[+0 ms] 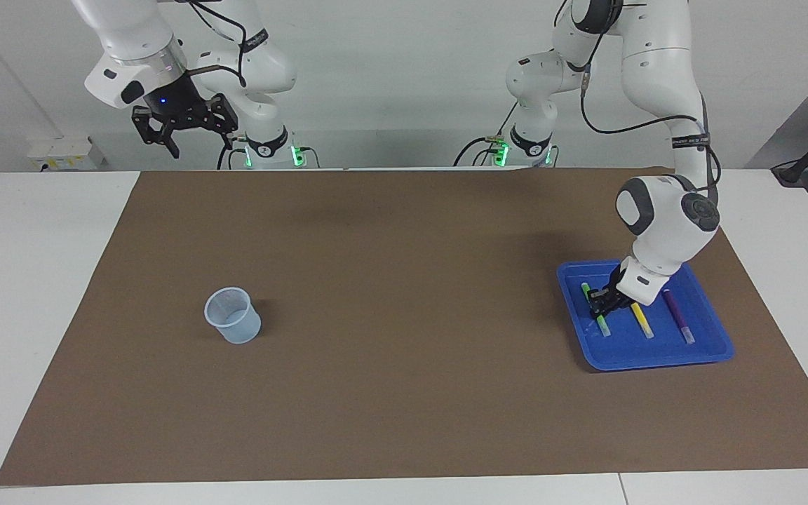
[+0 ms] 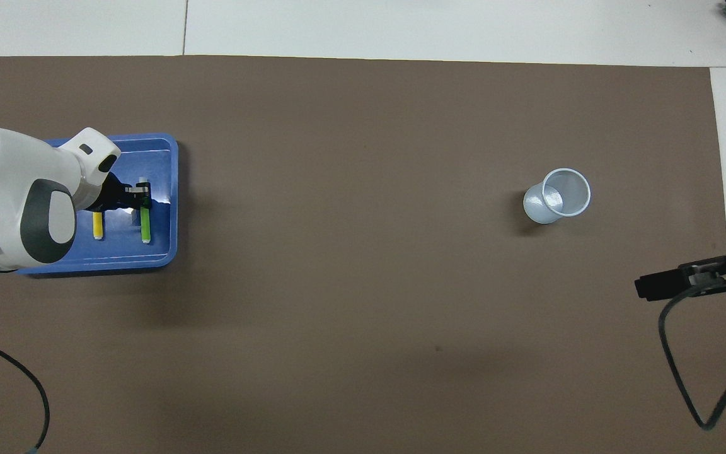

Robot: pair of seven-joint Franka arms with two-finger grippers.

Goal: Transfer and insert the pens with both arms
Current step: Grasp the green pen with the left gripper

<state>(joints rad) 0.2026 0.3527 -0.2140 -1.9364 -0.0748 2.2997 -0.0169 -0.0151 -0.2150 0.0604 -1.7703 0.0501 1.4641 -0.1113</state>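
Left gripper [image 1: 604, 303] down in blue tray [image 1: 656, 356], fingers straddling green pen [image 1: 595, 309]; grip not confirmable. Yellow pen [image 1: 642, 320], purple pen [image 1: 678, 316] lie alongside. Right gripper [image 1: 186, 133] waits raised, fingers spread, empty. Clear cup [image 1: 233, 315] at right arm's end of surface [image 1: 404, 393].

purple pen [image 1: 678, 315] hidden overhead by left arm [image 2: 19, 205]; green pen [image 2: 145, 217] partly covered

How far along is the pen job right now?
Nothing is done yet: the cup holds no pens, and the green pen, yellow pen and purple pen all lie in the blue tray. In hand: the left gripper is down at the green pen. The right gripper waits raised. Every transfer remains.
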